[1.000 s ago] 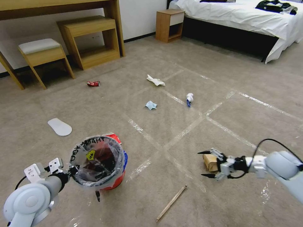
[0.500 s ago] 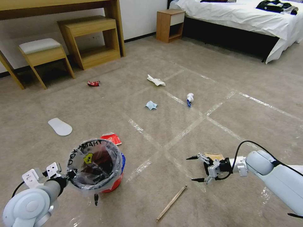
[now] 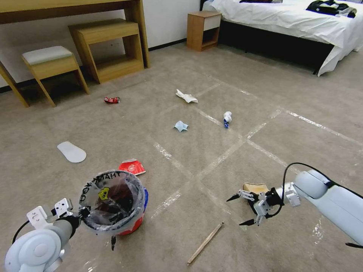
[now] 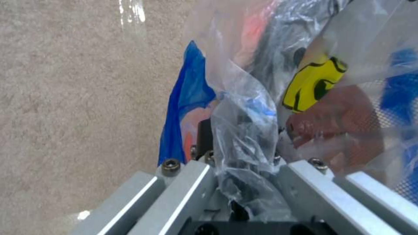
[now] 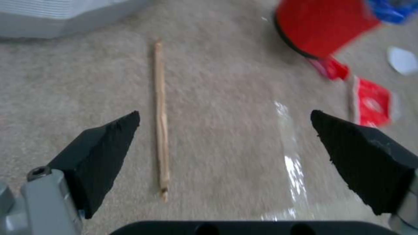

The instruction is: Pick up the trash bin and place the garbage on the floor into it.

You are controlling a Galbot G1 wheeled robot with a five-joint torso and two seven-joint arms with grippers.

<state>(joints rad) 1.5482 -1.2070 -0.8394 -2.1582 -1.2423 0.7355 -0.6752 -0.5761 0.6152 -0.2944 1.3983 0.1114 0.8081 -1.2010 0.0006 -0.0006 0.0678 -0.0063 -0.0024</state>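
1. Left gripper (image 3: 99, 226) — low at the near left, clamped on the rim of the small round red trash bin (image 3: 133, 226) with its blue rim and clear plastic liner printed with a yellow smiley; the left wrist view shows the bunched liner and blue rim pinched between the closed fingers (image 4: 204, 137).
2. Flat white oval piece (image 3: 72, 152) — on the beige-grey carpet floor (image 3: 287, 94), beyond the bin to the left.
3. Crushed red can (image 3: 112, 100) — farther off, near the wooden stool (image 3: 51, 64) and low wooden table (image 3: 109, 47).
4. Red wrapper (image 3: 132, 166) — flat on the carpet just behind the bin.
5. Pale blue mask (image 3: 180, 125), white crumpled paper (image 3: 186, 96) and white-blue wad (image 3: 227, 118) — scattered mid-floor, well apart, near the shiny clear tape lines (image 3: 223, 156).
6. Thin wooden stick (image 3: 205, 243) — lying on the carpet between the bin and the right gripper; the right wrist view shows it between the spread fingertips but nearer one of them, untouched.
7. Right gripper (image 3: 240, 210) — low over the floor at the near right, fingers wide apart and holding nothing.
8. Crumpled brown paper bag (image 3: 255, 187) — on the carpet just behind the right gripper.
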